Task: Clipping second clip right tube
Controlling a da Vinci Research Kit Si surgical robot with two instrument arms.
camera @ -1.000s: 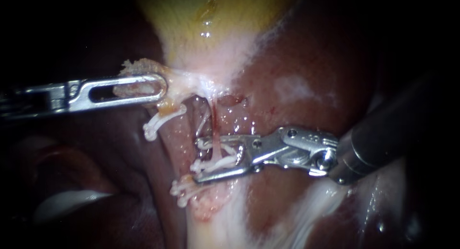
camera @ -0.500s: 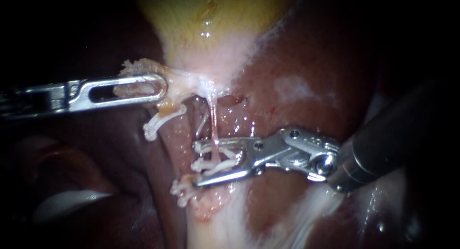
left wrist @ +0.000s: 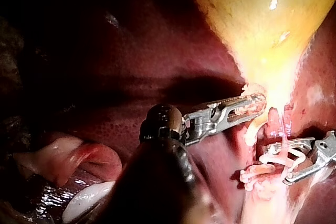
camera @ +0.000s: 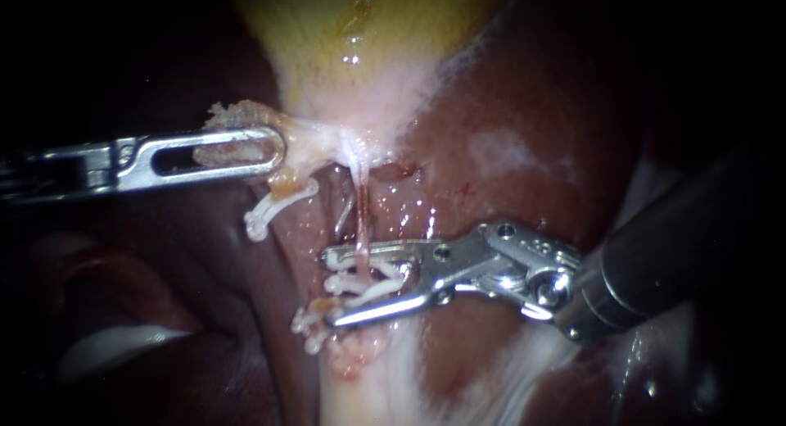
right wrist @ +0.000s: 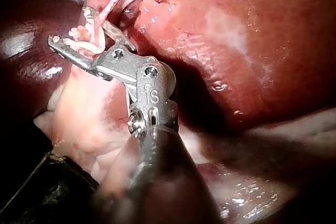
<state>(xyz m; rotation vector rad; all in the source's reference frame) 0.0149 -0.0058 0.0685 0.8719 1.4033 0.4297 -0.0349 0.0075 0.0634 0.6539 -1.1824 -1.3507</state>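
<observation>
Right instrument (camera: 327, 285) straddles the right tube (camera: 360, 217)
Its jaws carry an open clip (camera: 372, 291) crosswise around the tube; above, the left instrument (camera: 270, 151) pinches the gallbladder (camera: 360, 41).

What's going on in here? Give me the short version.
The left instrument grips tissue at the neck of the gallbladder. The right instrument carries a white clip, spread open, astride the thin tube that runs down from that neck. That clip is not yet closed. An upper clip and a lower clip sit on the tissue nearby.
</observation>
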